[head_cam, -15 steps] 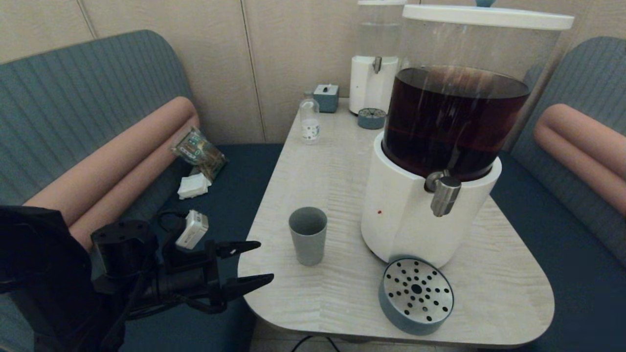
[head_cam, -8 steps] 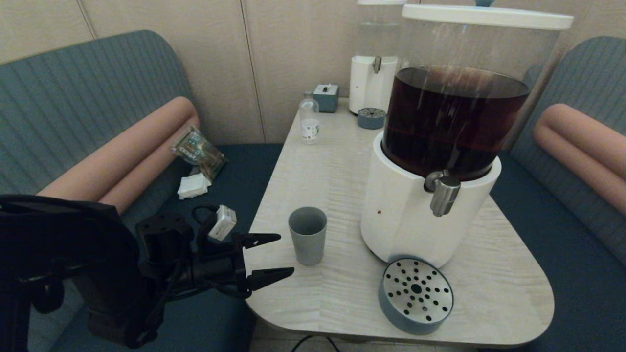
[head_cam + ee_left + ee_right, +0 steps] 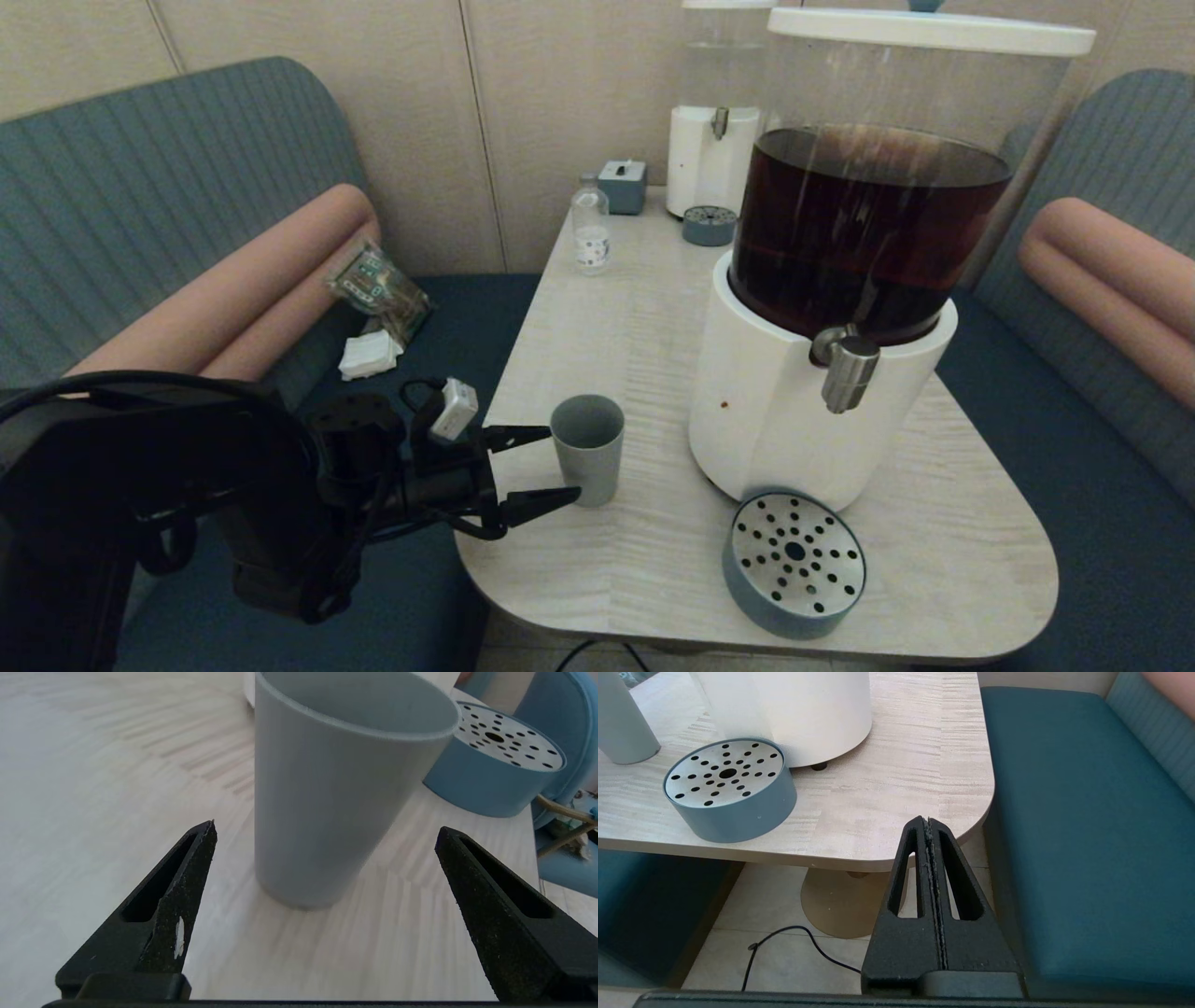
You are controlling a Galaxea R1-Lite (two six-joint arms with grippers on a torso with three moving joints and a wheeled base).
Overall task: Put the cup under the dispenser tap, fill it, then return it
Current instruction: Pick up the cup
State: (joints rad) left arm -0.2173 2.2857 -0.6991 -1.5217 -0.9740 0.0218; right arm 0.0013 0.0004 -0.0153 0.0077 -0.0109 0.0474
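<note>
Got a perforated drip tray (image 3: pixel 794 564) sitting loose near my edge of the table (image 3: pixel 616 327). Way back there's a little clear bottle (image 3: pixel 590 229), a smaller dispenser (image 3: pixel 714 140), and snack packets (image 3: pixel 378 289) on the bench.

Grey-blue cup (image 3: pixel 587 449) standing on pale wood-grain table (image 3: pixel 616 317); dispenser (image 3: pixel 822 280) showing white base, dark brown liquid; black left gripper (image 3: pixel 551 463) fingers.

My left gripper (image 3: pixel 325 828) is holding its jaws wide, the cup (image 3: pixel 336 788) standing upright on the table (image 3: pixel 93 765) between their tips, untouched. A perforated blue drip tray (image 3: pixel 495 772) is sitting beyond it.
</note>
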